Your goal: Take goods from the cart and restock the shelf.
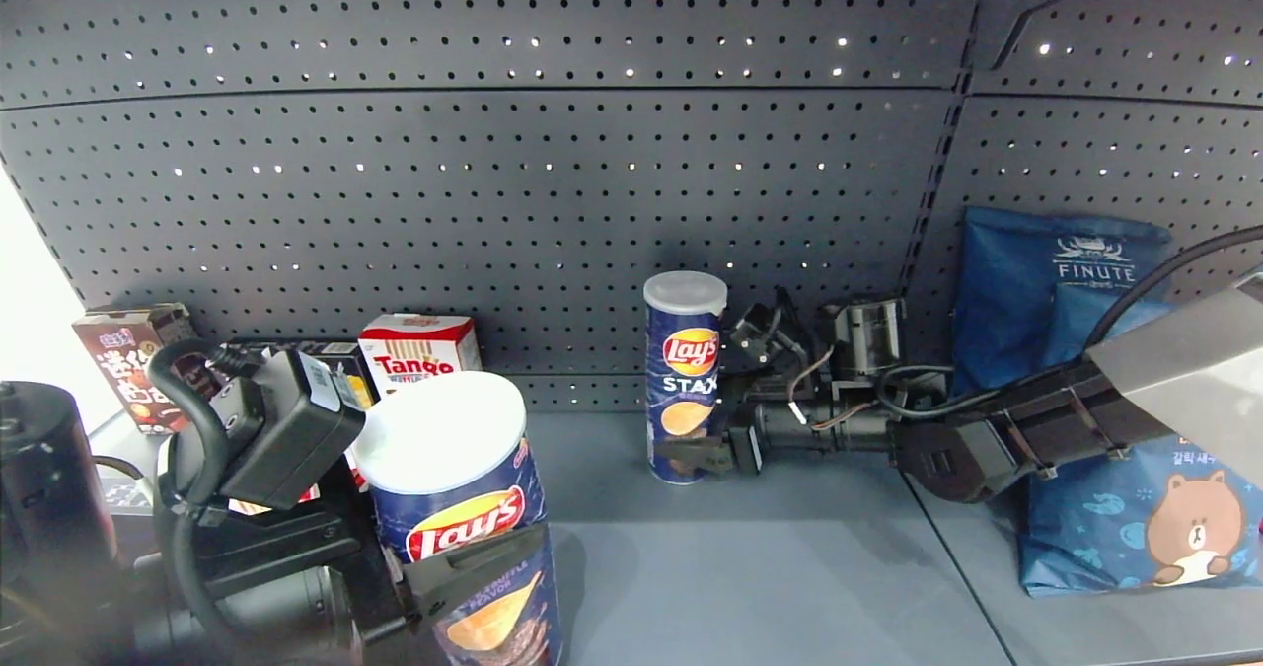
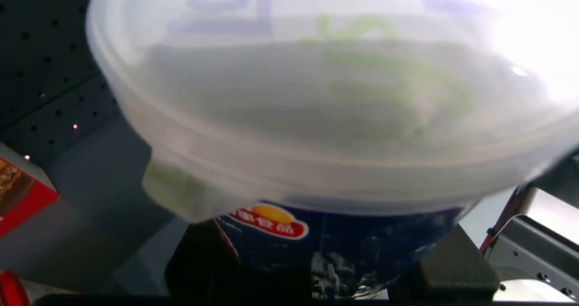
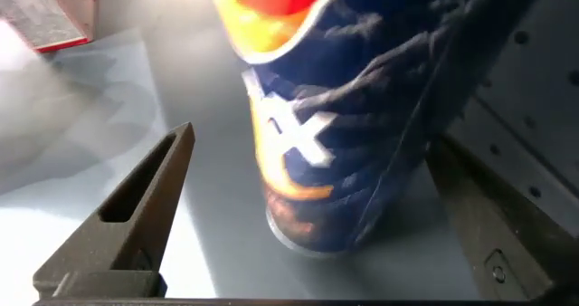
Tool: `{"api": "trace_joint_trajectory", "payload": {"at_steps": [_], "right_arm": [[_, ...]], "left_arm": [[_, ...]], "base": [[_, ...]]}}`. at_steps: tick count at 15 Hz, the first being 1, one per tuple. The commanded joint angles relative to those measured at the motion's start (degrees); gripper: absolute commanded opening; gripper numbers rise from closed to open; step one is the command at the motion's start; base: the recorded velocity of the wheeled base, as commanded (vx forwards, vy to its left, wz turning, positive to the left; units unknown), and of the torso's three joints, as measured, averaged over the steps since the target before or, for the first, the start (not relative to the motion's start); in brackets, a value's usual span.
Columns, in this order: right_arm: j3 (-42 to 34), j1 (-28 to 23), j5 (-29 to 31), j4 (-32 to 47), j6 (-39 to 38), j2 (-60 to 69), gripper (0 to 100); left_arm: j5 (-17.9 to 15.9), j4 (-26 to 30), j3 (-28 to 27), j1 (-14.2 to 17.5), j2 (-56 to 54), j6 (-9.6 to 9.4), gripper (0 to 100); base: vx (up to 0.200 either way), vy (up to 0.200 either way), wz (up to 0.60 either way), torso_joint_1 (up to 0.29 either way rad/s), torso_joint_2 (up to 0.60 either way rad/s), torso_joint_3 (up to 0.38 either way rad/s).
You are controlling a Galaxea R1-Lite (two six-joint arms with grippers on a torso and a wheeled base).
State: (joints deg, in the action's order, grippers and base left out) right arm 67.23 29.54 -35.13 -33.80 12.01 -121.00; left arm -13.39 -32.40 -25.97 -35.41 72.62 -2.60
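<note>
Chip can clamped in L gripper, low at shelf's left front. 2nd can upright by pegboard, R gripper fingers spread either side. Red-white box behind-left, blue bags right; bare shelf deck btwn.

A dark grey perforated metal back panel spans the rear. Against it at the far left stands a brown carton, with a white-and-red cardboard box near it. At the right, a tall dark-blue bag leans on the panel, and a lighter blue bag with a cartoon bear sits in front of it.
</note>
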Motion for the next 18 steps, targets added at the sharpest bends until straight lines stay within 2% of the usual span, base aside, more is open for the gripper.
{"api": "trace_joint_trajectory", "payload": {"at_steps": [1,2,3,11,18], "right_arm": [[1.8,0.4,0.2,0.0,0.0,-2.4,100],[1.9,0.4,0.1,-0.1,0.0,-2.8,100],[2.1,0.5,0.3,-0.2,-0.1,-3.0,0],[-1.3,2.4,2.5,-2.0,-0.1,-0.5,0],[-12.2,4.5,7.3,-5.0,-2.4,10.7,0]], "left_arm": [[0.0,0.0,0.0,0.0,0.1,-0.04,0],[0.0,0.0,0.0,0.1,0.1,-0.04,0],[0.0,0.0,0.0,0.1,0.1,-0.04,0],[-0.1,-0.1,0.9,0.9,0.1,-0.04,0],[-0.1,0.0,0.5,0.9,0.1,-0.13,0]], "base": [[0.000,0.000,0.00,0.000,0.00,0.000],[0.000,0.000,0.00,0.000,0.00,0.000],[0.000,0.000,0.00,0.000,0.00,0.000],[0.000,0.000,0.00,0.000,0.00,0.000],[0.000,0.000,0.00,0.000,0.00,0.000]]}}
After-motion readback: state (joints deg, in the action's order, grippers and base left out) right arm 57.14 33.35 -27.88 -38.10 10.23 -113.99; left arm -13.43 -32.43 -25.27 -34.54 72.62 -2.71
